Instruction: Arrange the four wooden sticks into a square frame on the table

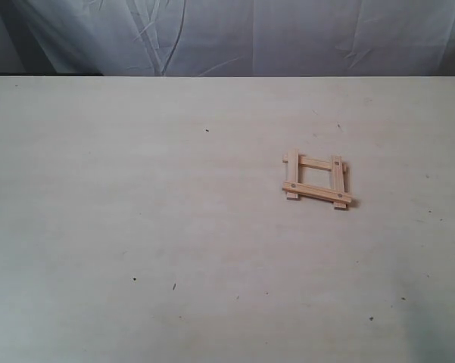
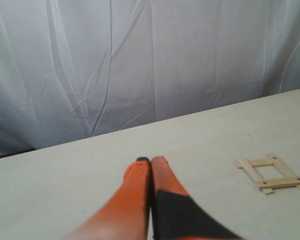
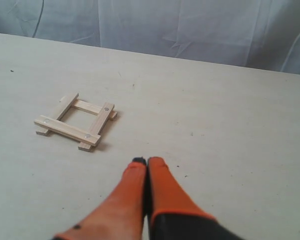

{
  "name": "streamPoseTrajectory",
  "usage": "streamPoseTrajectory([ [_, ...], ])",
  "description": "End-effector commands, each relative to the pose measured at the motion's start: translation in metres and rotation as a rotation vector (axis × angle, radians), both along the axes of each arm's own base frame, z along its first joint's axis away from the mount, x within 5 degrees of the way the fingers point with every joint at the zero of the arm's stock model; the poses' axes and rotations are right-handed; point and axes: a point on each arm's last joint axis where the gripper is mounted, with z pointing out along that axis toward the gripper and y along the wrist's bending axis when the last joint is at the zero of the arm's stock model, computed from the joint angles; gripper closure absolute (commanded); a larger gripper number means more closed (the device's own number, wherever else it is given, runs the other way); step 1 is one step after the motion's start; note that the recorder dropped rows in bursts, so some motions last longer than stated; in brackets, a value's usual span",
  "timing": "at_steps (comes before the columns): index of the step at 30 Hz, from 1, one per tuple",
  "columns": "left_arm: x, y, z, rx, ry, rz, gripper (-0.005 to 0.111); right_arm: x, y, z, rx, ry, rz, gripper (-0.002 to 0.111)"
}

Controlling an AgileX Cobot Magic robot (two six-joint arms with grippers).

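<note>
The four wooden sticks [image 1: 316,180] lie on the table [image 1: 136,212] as a small square frame, right of centre; two slats rest across the ends of the other two. That frame [image 2: 272,174] also shows in the left wrist view, well off to one side of my left gripper [image 2: 150,159], whose orange fingers are pressed together with nothing held. In the right wrist view the frame [image 3: 75,121] lies a short way beyond my right gripper [image 3: 144,160], also shut and empty. Neither gripper appears in the exterior view.
A pale grey curtain [image 1: 235,34] hangs behind the table's far edge. Tiny dark specks [image 1: 134,279] dot the table surface.
</note>
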Motion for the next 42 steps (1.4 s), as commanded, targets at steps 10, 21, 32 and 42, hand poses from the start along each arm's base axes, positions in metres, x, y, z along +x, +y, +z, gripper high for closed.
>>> streamPoseTrajectory([
  [10, -0.021, 0.007, -0.062, 0.146, -0.037, 0.053, 0.107, 0.0, 0.0, 0.0, 0.006, -0.017, -0.007, 0.107],
  [21, -0.025, 0.018, -0.119, 0.177, -0.039, 0.212, 0.107, 0.0, 0.0, 0.0, 0.008, -0.017, -0.006, 0.107],
  [32, -0.025, 0.022, -0.124, -0.057, 0.051, 0.287, 0.107, 0.0, 0.0, 0.0, 0.008, -0.017, -0.006, 0.107],
  [42, -0.025, 0.024, -0.123, -0.083, 0.044, 0.312, 0.107, 0.0, 0.0, 0.0, 0.009, -0.016, -0.007, 0.107],
])
